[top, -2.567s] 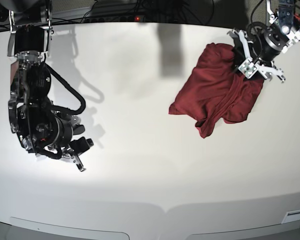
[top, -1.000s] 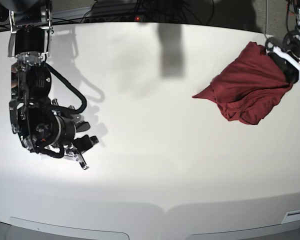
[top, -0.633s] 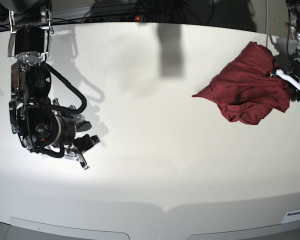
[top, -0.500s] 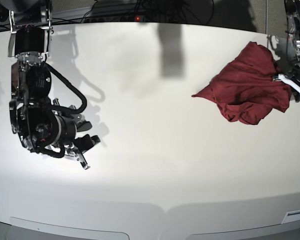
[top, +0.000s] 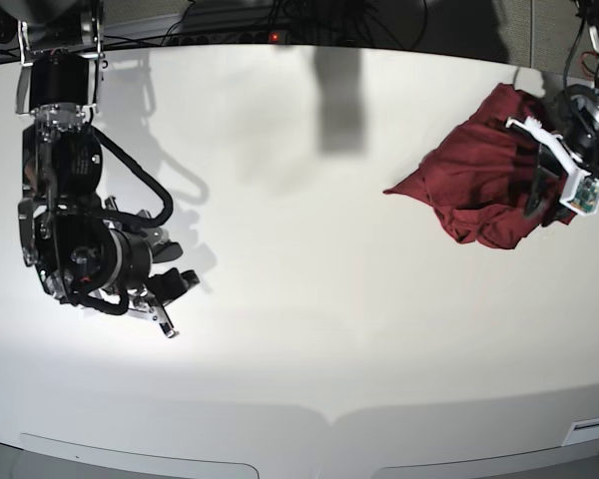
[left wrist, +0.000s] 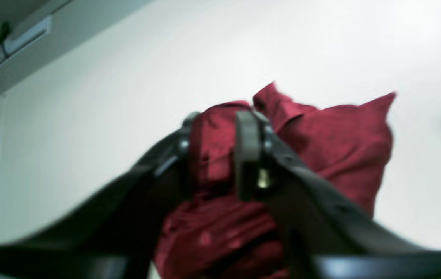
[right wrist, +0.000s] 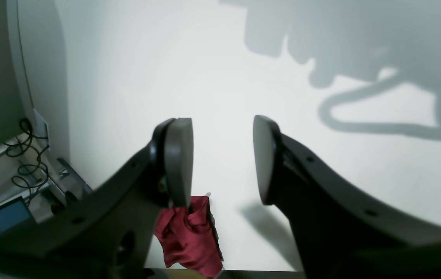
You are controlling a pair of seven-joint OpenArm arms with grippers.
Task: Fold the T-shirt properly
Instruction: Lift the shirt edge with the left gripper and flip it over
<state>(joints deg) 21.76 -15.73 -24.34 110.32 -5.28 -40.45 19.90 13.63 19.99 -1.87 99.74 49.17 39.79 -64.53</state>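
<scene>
Where base hides, T-shirt (left wrist: 321,155) below left pincer (left wrist: 220,151)

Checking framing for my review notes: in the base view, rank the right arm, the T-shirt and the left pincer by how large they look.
1. Right arm: largest by far, though it sits nearer the camera.
2. T-shirt: a crumpled maroon heap, clearly smaller.
3. Left pincer: smallest, partly cut off by the frame edge, so its full extent is unsure.

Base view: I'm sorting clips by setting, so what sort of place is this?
Probably a robotics lab bench: a bare white table, two robot arms over it, cables and a power strip along its back edge, and one maroon T-shirt.
</scene>
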